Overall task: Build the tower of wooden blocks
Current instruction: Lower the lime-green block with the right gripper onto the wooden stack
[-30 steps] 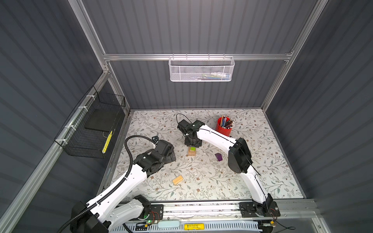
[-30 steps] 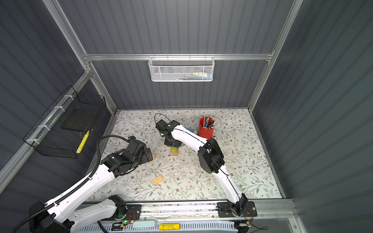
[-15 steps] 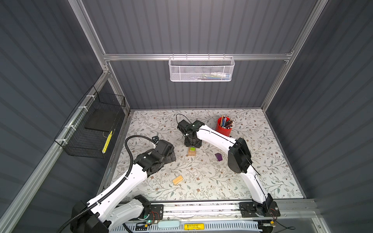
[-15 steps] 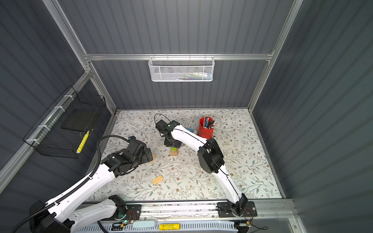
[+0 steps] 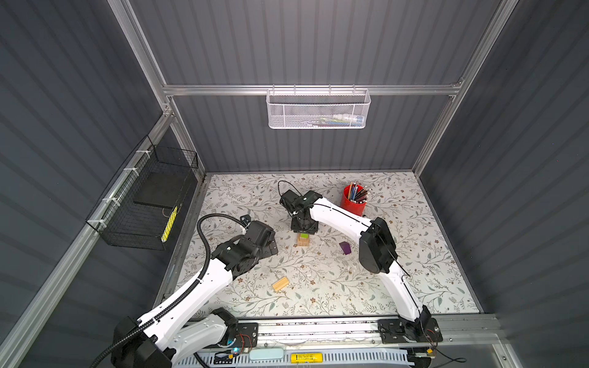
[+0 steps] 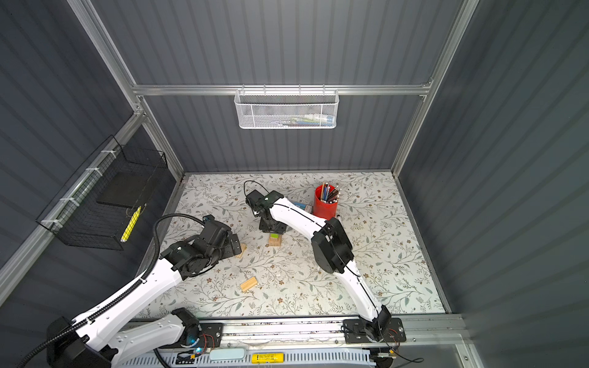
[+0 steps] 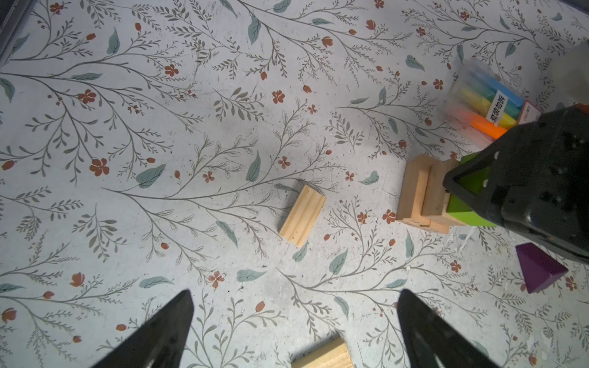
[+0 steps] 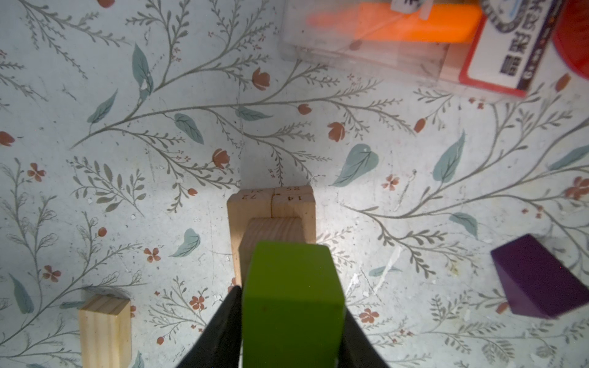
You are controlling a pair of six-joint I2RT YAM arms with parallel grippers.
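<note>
**Tower** (image 5: 302, 242): slim tan stack standing mid-mat (image 5: 414, 223), seen in both top views. It is near the highlighter pack (image 7: 481, 102) and apart from the red cup (image 5: 353, 199).

**Green block** (image 8: 291, 286): at the tower's top, over the uppermost tan piece. Neither wrist view shows whether it is fully seated.

**Right gripper** (image 8: 291, 299): narrow, pointing down over the tower. Its fingers (image 8: 223, 318) press against both sides of the green block.

**Left gripper** (image 7: 294, 296): spread wide and empty, hovering over the mat to the left of the tower.

**Loose tan blocks** (image 7: 302, 216): two show in the left wrist view, flat on the mat. One lies between the left gripper and the tower, the other at the frame edge between the left fingers.

**Purple block** (image 5: 345, 247): on the mat just right of the tower, untouched.

**Step in hand (judged):** setting the green block on the stack.

**Next move (judged):**
- Part the right fingers evenly and lift straight up, since a sideways drag on so slim a stack would likely topple it.
- The purple block then looks due for the top.
</note>
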